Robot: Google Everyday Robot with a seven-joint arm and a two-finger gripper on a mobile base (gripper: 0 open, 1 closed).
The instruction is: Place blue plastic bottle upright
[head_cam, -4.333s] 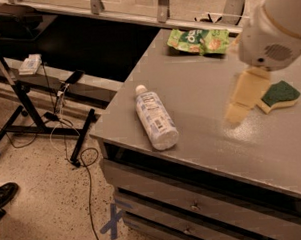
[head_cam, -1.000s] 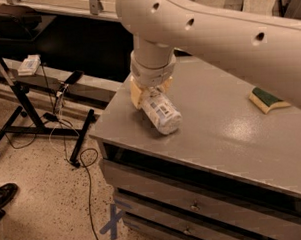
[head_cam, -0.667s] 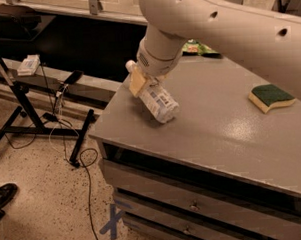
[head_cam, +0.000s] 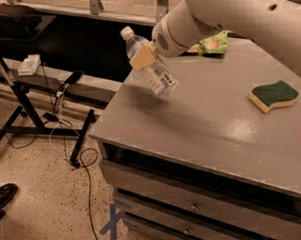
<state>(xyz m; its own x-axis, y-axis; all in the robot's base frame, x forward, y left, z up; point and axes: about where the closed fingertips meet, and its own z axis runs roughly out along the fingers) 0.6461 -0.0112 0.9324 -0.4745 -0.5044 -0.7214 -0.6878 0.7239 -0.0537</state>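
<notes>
The blue plastic bottle [head_cam: 153, 67] is a clear, pale bottle with a white cap and a printed label. It hangs tilted in the air above the left part of the grey table [head_cam: 206, 124], cap up and to the left. My gripper [head_cam: 143, 56] is shut on the bottle near its neck and upper body, with a tan finger [head_cam: 142, 56] across it. The bottle's base points down and to the right, well above the tabletop.
A green-and-yellow sponge [head_cam: 273, 95] lies at the table's right. A green snack bag [head_cam: 211, 43] lies at the back, partly behind my arm. The table's left edge is under the bottle. Drawers sit below; a stand with cables [head_cam: 34, 97] is on the floor left.
The gripper has lifted the bottle off the tabletop and raised it, tilting its cap end upward. Earlier still, the bottle lay flat and the gripper was far to the right.
</notes>
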